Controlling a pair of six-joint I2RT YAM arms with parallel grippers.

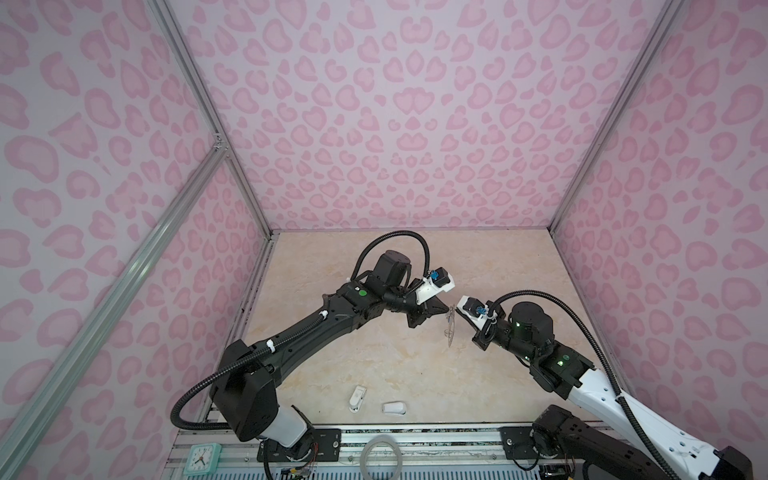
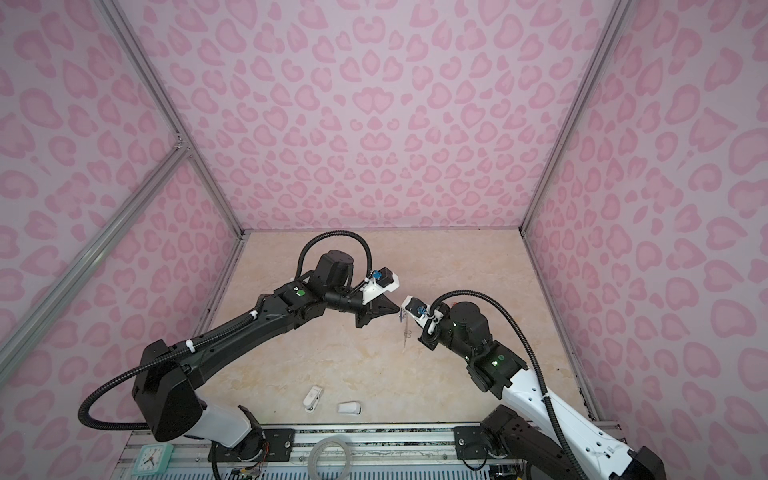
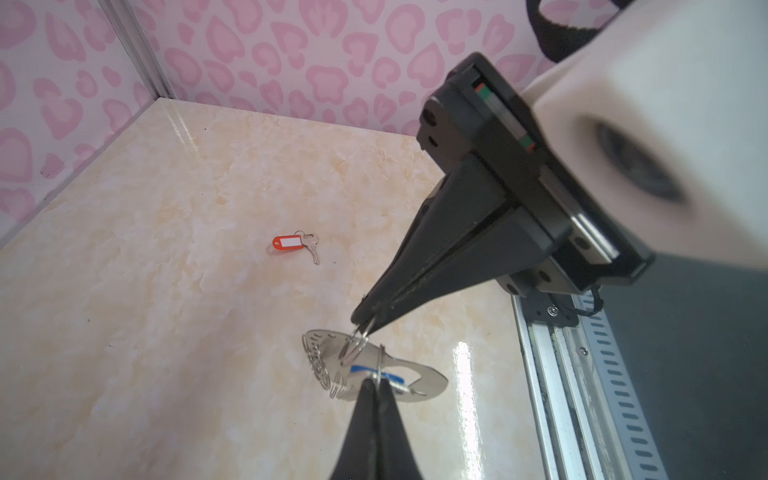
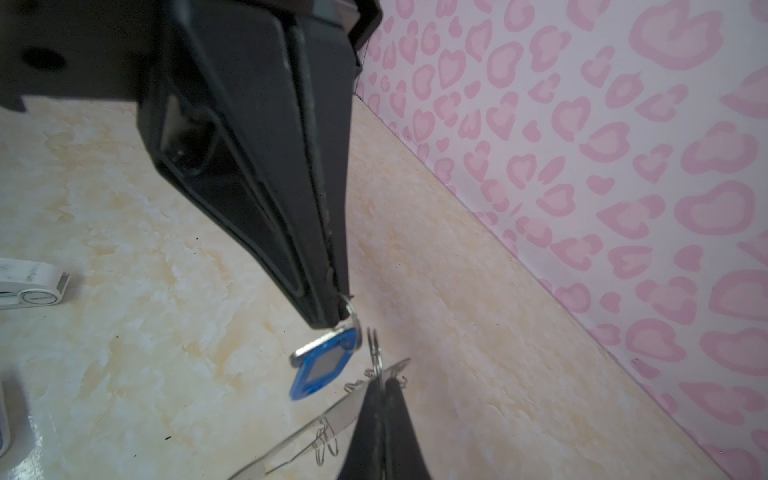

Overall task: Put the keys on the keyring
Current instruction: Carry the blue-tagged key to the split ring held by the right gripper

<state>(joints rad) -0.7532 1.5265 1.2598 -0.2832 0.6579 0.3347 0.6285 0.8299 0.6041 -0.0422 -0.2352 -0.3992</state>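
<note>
Blue key (image 4: 324, 365) dangles from the closed left tool (image 4: 334, 321), just beside the keyring (image 3: 332, 341) pinched by the right tool (image 4: 379, 385).

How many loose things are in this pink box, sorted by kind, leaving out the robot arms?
Keys: 2, the blue key and the red-orange key
Keyring: 1
White plastic pieces: 2
Clock: 1
Grey hoop: 1
Total: 7

Nothing legible anywhere. The small clock (image 1: 202, 458) (image 2: 150, 459), at about seven o'clock in both top views, shows hands, but its numerals are too small to read. The round mark on the white plastic piece (image 4: 31, 284) is blurred, and the red-orange key tag (image 3: 286, 242) carries a plain white label.
</note>
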